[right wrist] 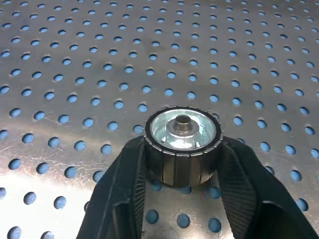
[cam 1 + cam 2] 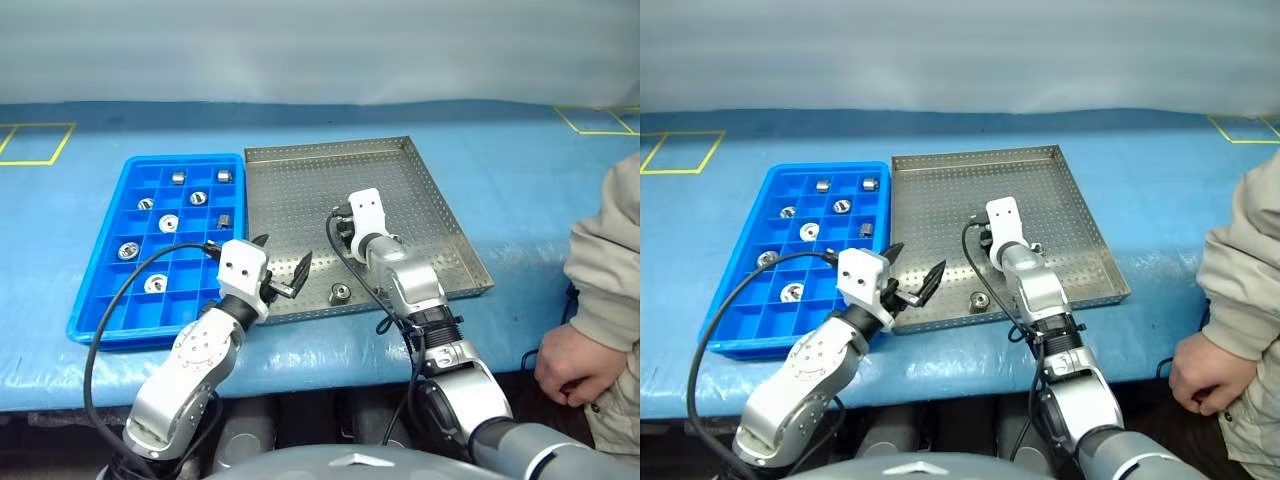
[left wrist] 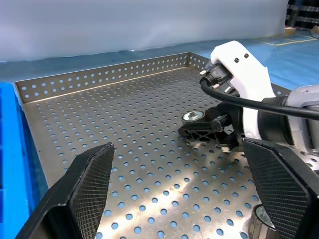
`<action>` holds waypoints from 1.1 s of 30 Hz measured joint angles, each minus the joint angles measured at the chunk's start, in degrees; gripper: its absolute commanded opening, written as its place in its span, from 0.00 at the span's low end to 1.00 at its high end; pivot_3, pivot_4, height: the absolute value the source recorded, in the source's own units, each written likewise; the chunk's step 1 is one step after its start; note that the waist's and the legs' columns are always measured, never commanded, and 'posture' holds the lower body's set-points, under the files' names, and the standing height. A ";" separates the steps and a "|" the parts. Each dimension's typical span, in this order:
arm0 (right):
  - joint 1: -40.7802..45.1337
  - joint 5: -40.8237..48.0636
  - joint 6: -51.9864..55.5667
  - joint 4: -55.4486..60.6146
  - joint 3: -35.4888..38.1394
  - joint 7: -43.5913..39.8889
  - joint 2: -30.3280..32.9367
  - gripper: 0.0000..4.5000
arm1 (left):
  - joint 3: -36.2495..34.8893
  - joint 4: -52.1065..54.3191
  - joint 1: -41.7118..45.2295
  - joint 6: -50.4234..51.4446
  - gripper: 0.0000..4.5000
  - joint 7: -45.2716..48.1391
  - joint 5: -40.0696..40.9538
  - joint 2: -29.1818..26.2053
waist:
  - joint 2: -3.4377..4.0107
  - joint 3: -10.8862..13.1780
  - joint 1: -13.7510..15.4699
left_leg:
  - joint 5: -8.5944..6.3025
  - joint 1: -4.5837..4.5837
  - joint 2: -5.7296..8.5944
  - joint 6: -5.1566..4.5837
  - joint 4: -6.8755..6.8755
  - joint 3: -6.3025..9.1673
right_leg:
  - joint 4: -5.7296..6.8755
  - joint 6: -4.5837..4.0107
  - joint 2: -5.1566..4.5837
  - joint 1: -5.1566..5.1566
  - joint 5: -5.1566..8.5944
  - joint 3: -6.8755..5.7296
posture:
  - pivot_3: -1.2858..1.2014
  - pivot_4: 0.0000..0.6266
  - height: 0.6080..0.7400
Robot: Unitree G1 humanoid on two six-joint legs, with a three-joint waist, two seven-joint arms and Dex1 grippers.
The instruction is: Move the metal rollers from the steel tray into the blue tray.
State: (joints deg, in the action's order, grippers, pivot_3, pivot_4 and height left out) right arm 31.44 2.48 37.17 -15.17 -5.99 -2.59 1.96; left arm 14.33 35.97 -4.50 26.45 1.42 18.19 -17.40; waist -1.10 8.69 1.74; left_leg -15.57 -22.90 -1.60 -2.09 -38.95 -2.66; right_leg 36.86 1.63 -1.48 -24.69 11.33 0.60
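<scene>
The steel tray (image 2: 300, 185) lies mid-table on the blue cover, with the blue tray (image 2: 100, 290) against its left side. My right gripper (image 1: 182, 149) is down on the perforated floor, its two fingers pressed against the sides of one metal roller (image 1: 183, 134), which stands upright on the floor. That same grip appears in the left wrist view, right gripper (image 3: 204, 130) around the roller (image 3: 193, 116). A second roller (image 2: 339, 293) lies loose near the steel tray's front rim. Several rollers (image 2: 168, 223) sit in the blue tray's compartments. My left gripper (image 2: 282, 258) hangs open and empty over the steel tray's front left corner.
A person sits at the right edge of the table, a hand (image 2: 570, 365) resting by its front edge. Black cables (image 2: 340, 255) loop off both wrists. Yellow tape marks (image 2: 35, 140) lie at the far corners of the blue cover.
</scene>
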 measured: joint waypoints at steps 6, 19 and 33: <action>-0.83 -0.67 2.44 8.09 -3.31 -2.72 0.59 0.37 | -5.02 -0.01 -1.16 -4.92 1.00 -3.25 -4.31 5.67 | 0.01 0.01 0.44 | 0.00 0.00 0.00 -0.01 0.00 0.03 | -0.01 0.02 0.01 0.00 0.00 -0.02 | 0.62 0.24 1.00; 8.39 0.63 -0.36 6.61 -14.06 -14.10 -7.91 0.37 | -14.78 4.84 -13.46 -9.70 1.00 -6.36 -10.92 9.23 | 0.03 0.04 5.46 | -0.02 -0.09 -0.01 0.02 0.08 0.31 | -0.06 0.21 -0.06 0.02 0.27 -0.39 | 0.72 0.24 1.00; 13.04 0.05 -11.82 -13.11 -13.81 -17.50 -9.53 0.37 | -15.98 9.11 -22.23 -11.91 1.00 -5.78 -13.10 12.22 | 0.07 0.07 15.22 | 0.04 -0.99 0.02 0.30 0.06 0.69 | -0.01 0.33 0.06 -0.76 0.25 -0.94 | 0.73 0.24 1.00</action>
State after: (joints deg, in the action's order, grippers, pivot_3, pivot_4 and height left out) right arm 44.48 2.54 25.35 -28.27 -19.79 -20.08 -7.57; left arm -1.66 45.08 -26.73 14.54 -4.35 5.09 -5.18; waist -1.03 8.76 16.97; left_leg -15.52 -23.89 -1.58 -1.78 -38.88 -1.97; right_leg 36.85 1.97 -1.41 -25.44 11.58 -0.34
